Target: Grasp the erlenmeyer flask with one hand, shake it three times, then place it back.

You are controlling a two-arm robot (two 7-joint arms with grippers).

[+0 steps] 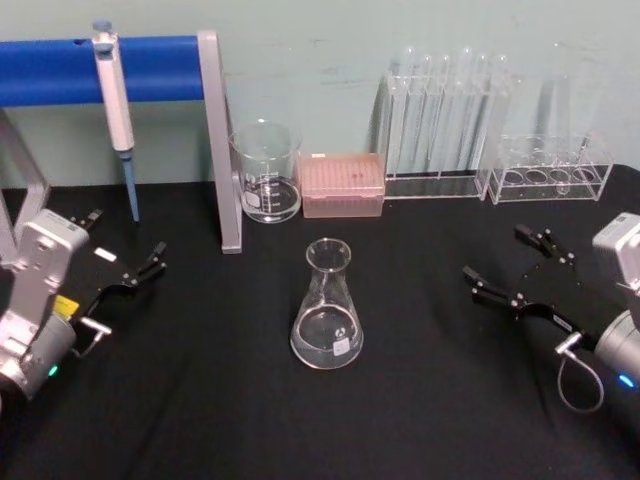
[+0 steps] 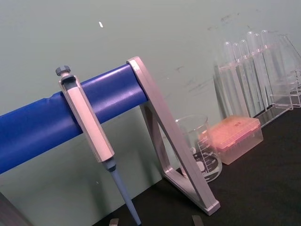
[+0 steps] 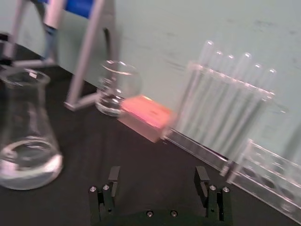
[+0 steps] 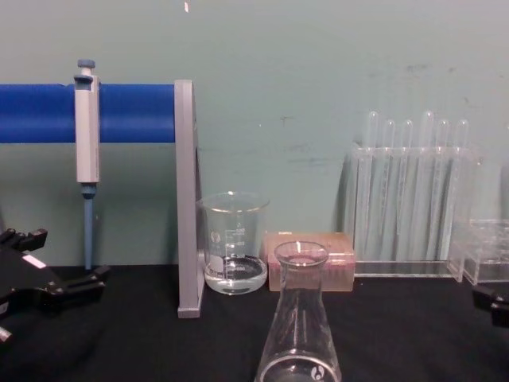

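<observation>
Flask (image 3: 26,136) liquid plain in right wrist view, nr right gripper (image 3: 157,173).

We are looking at a pale green wall (image 4: 318,64) that is running behind the whole bench. It is carrying faint dark scuffs (image 4: 306,150) and one small bright fleck (image 4: 186,6) high up. A black cloth-covered table (image 1: 200,420) is stretching across the foreground and meeting the wall at its far edge. At the back left, a grey metal frame (image 1: 218,140) is holding a blue bar (image 1: 60,70). Soft, even light is falling across it all.
</observation>
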